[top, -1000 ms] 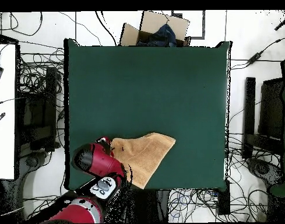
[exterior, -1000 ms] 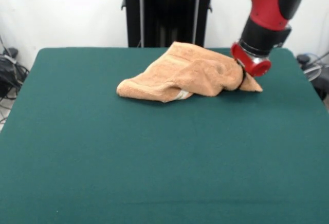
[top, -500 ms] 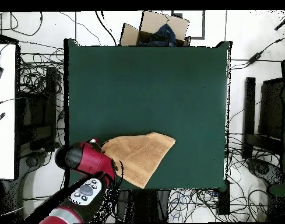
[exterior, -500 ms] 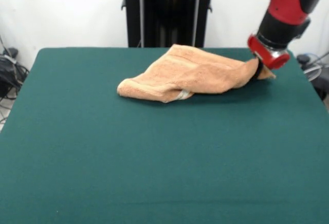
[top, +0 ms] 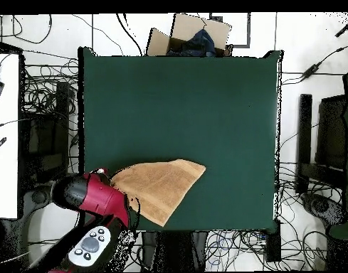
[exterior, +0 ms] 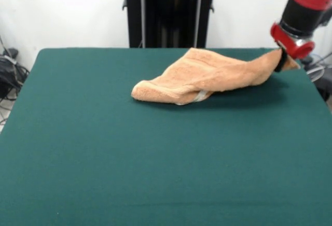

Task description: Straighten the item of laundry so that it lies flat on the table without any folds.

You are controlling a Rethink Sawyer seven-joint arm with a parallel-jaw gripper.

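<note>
Jaws (exterior: 282,60) clamped on one corner of the towel (exterior: 207,75), lifted at the edge of the surface (exterior: 155,158). Rest of towel lies folded, white tag (exterior: 199,96) showing.

A plain peach-orange is seen on the towel (exterior: 207,73), with a small pale tag (exterior: 200,96) showing at its lower edge. The bench (exterior: 155,158) is covered in a uniform dark green, unpatterned. The arm (exterior: 306,3) is coloured red with a black band above its red end ring.
</note>
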